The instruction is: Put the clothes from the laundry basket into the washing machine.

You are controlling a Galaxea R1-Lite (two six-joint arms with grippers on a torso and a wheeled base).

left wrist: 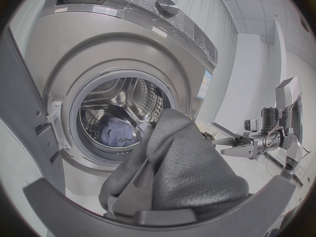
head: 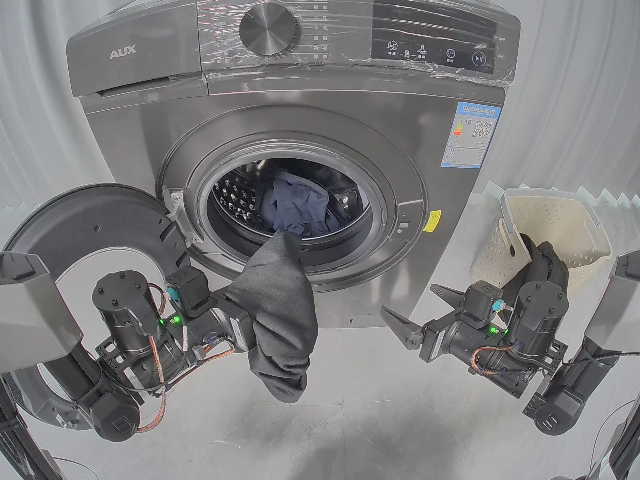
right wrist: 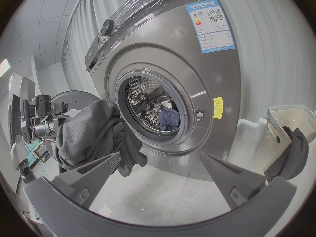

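The folds of a dark grey garment [head: 283, 315] hid the fingers of the left gripper [head: 235, 328], which held it bunched, with a dimpled weave, just before the lower lip of the washing machine [head: 300, 101] opening. A pale grey floor [head: 373, 401] lay beneath, white curtains [head: 580, 68] behind, and the round door [head: 87, 228] stood open to the left. A blue garment [head: 293, 205] lay crumpled in the drum. The right gripper [head: 423, 311] hung spread wide and empty near the cream laundry basket [head: 573, 215], where a black garment [head: 543, 265] slumped over the rim.
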